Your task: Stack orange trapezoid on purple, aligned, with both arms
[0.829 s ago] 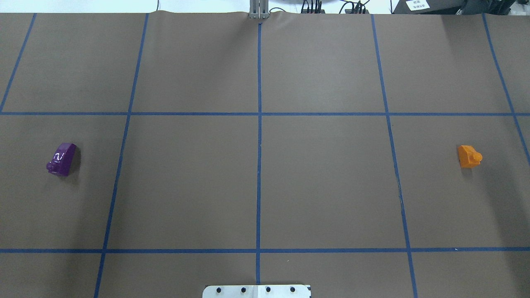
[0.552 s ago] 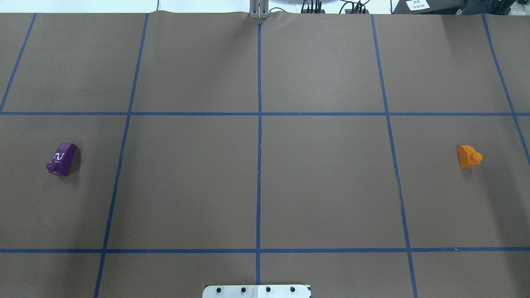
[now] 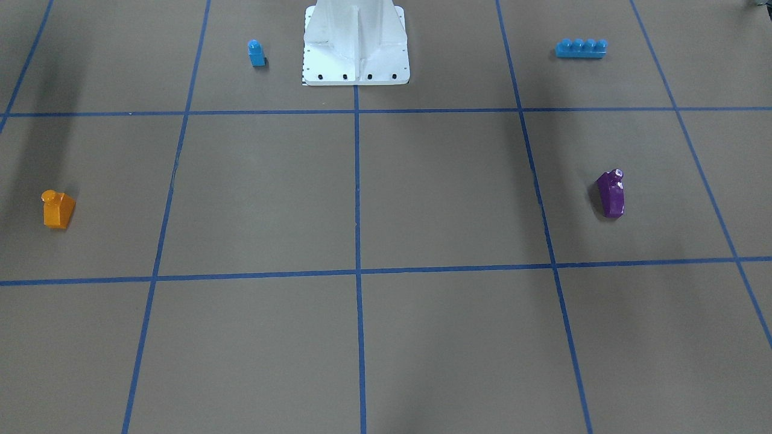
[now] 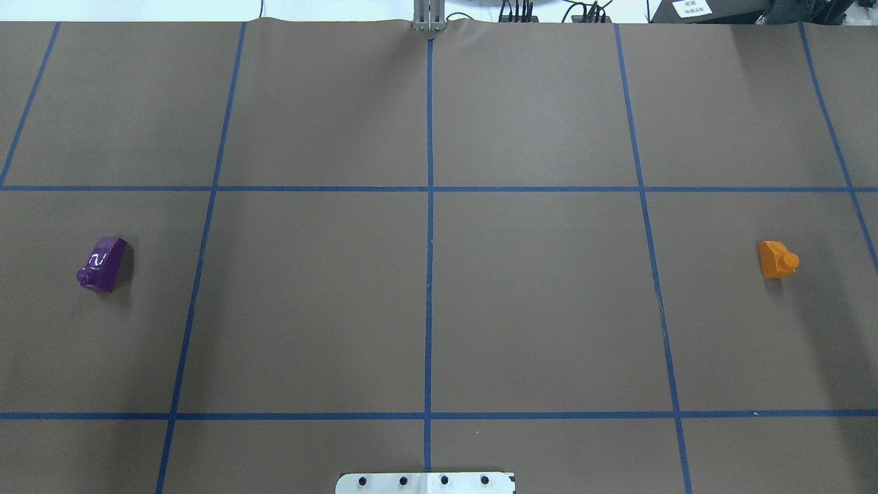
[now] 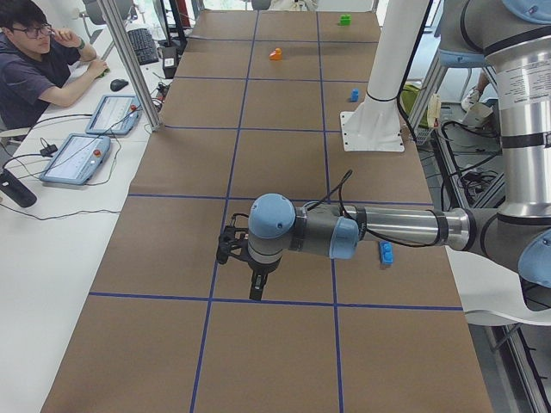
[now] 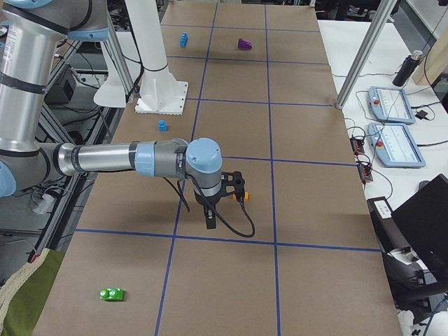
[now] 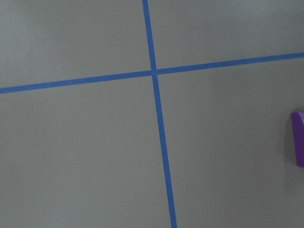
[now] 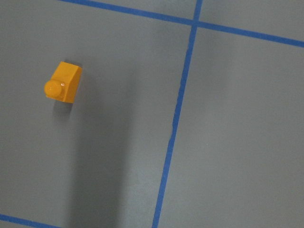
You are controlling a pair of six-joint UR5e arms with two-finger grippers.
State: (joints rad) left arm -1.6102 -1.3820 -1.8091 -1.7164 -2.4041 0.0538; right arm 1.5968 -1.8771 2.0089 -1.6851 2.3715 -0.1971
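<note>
The orange trapezoid (image 4: 778, 259) lies on the brown table at the far right in the overhead view, and at the left in the front view (image 3: 58, 209). The purple block (image 4: 103, 263) lies at the far left, with its stud toward the table's edge. My left gripper (image 5: 245, 258) shows only in the left side view, above the table; I cannot tell whether it is open or shut. My right gripper (image 6: 224, 196) hangs beside the orange trapezoid (image 6: 241, 197); I cannot tell its state either. The right wrist view shows the orange trapezoid (image 8: 63, 82) and the left wrist view shows the purple block's edge (image 7: 298, 138). No fingers show in either.
A small blue single-stud block (image 3: 256, 52) and a long blue four-stud brick (image 3: 581, 47) lie beside the white robot base (image 3: 356, 66). A green block (image 6: 112, 294) lies at the table's right end. An operator (image 5: 34, 60) sits at a side desk.
</note>
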